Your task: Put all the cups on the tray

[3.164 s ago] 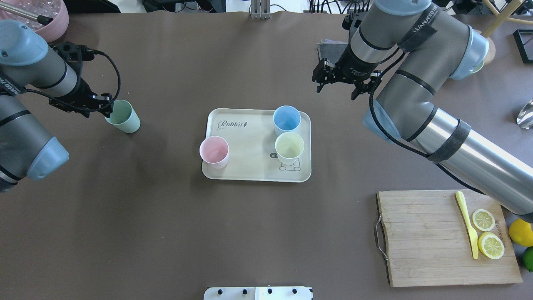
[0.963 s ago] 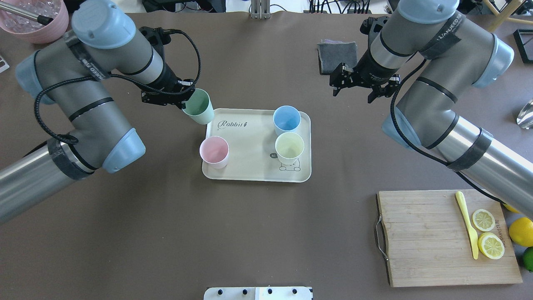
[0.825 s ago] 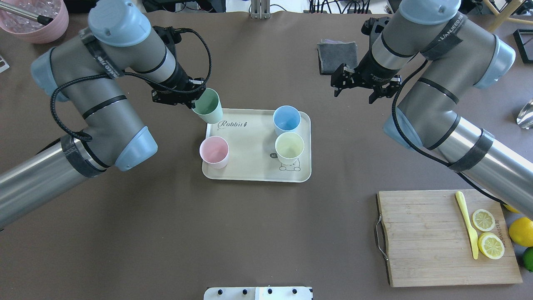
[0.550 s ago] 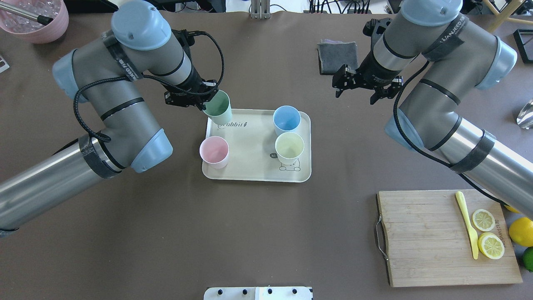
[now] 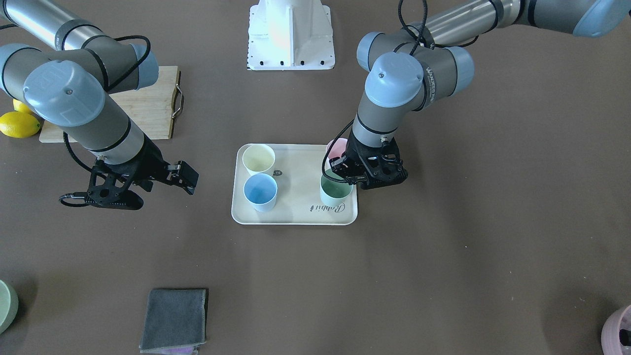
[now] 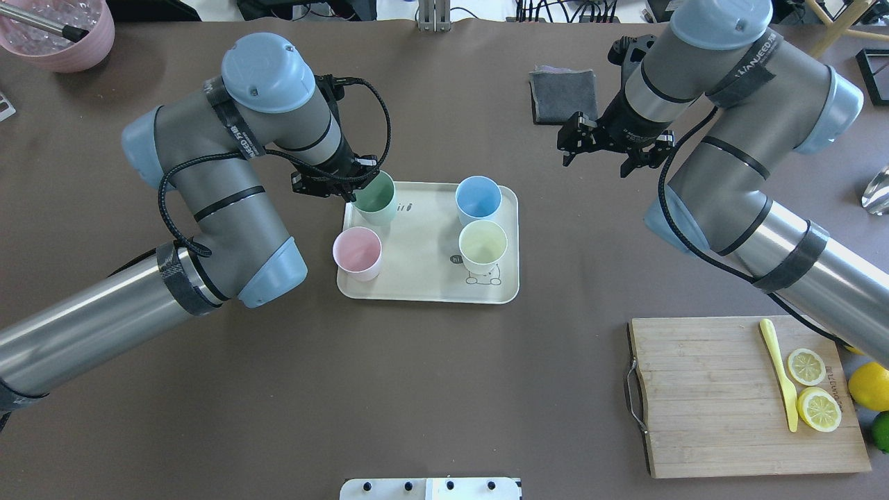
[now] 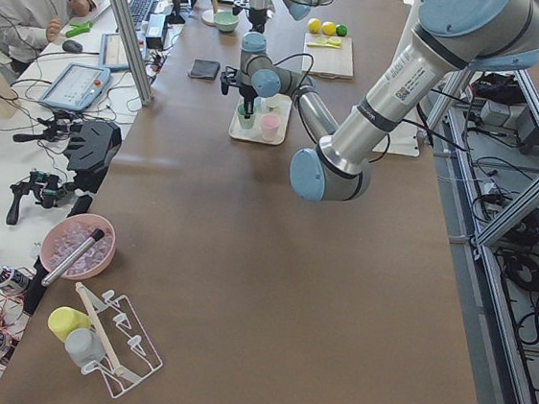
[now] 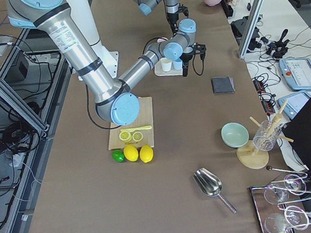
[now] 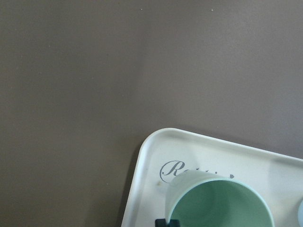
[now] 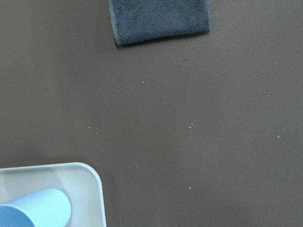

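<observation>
The cream tray (image 6: 427, 297) holds the light blue cup (image 6: 478, 199), the pale yellow cup (image 6: 483, 245) and the pink cup (image 6: 357, 253), all upright. My left gripper (image 6: 353, 186) is shut on the rim of the mint green cup (image 6: 375, 196) and holds it upright over the tray's far left corner, covering part of the "Rabbit" script. The left wrist view shows this cup (image 9: 220, 203) on or just above the tray (image 9: 151, 156); I cannot tell which. My right gripper (image 6: 594, 167) is open and empty, off the tray's far right corner.
A grey cloth (image 6: 562, 94) lies beyond the right gripper. A bamboo cutting board (image 6: 715, 396) with lemon slices and a yellow knife is at the near right. A mauve pot (image 6: 59, 35) stands at the far left corner.
My left arm has carried the mint green cup rightward from the table's left side to over the tray's far left corner. The right gripper has drifted slightly right and stays open.
</observation>
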Controlling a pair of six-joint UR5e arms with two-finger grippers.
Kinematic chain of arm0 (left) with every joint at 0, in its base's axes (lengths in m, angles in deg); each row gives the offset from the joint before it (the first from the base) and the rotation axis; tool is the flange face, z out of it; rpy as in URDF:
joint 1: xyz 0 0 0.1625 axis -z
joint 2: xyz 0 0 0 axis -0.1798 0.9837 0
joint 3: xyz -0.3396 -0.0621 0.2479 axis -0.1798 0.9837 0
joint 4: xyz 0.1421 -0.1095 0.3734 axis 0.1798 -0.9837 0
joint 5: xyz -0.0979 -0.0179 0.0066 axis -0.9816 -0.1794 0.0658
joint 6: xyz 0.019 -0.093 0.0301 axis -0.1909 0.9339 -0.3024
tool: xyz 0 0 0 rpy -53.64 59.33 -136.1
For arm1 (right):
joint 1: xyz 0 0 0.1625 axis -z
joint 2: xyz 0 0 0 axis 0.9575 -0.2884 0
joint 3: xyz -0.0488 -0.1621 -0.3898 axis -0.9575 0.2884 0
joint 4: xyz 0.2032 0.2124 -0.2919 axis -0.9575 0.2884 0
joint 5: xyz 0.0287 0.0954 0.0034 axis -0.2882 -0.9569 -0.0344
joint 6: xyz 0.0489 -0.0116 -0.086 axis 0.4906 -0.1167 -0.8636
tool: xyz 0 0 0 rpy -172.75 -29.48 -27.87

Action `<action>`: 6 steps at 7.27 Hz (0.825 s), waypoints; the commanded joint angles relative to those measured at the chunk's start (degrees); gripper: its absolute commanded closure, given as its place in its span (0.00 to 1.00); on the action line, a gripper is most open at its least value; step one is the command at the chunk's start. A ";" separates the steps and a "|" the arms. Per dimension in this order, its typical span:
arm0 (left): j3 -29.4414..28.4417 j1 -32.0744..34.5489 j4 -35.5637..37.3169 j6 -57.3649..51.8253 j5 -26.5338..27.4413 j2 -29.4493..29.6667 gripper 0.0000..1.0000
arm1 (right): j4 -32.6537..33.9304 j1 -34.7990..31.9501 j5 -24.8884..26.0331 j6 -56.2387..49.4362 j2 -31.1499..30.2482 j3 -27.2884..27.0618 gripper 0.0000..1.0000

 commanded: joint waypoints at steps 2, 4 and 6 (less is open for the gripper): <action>-0.57 -0.17 -0.36 -0.19 0.49 -0.24 1.00 | 0.05 0.23 0.10 0.25 -0.30 -1.44 0.00; -0.66 -0.26 -0.36 -0.19 0.49 -0.24 1.00 | 0.05 0.50 0.45 0.07 -0.74 -1.36 0.00; -0.75 -0.26 -0.45 -0.19 0.49 -0.24 1.00 | -0.03 0.59 0.36 0.07 -0.74 -1.45 0.00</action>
